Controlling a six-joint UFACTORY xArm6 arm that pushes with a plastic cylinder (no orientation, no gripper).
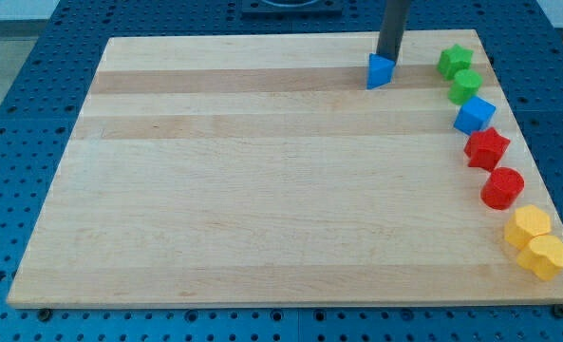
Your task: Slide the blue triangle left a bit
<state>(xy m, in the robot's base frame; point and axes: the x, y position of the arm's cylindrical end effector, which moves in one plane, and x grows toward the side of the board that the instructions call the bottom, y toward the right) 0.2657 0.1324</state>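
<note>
On the table (pixel 262 190), a pale wooden board sitting over a blue pegboard, almost everything is lying bare. Largest to smallest, the board is taking up nearly the whole view, and a curved row of blocks is running down its right edge: a green star (pixel 455 61) at the top, then a second green block (pixel 465 85), a blue cube (pixel 474 115), a red star (pixel 487 148), a red cylinder (pixel 502 187), and two yellow blocks (pixel 536 242) touching each other near the bottom corner.

The blue triangle (pixel 381 70) is sitting apart from that row, near the view's top edge and right of centre. My tip (pixel 389 57) is standing right against it, at its upper right side, touching or just about touching. So the triangle is lying to the view's left and slightly below the tip, which looks like the right side to push from for a short slide left. There is no gripper on this arm, only the rod, so nothing is being gripped. Leftward the wood is looking clear, so I would judge nothing is blocking the way.
</note>
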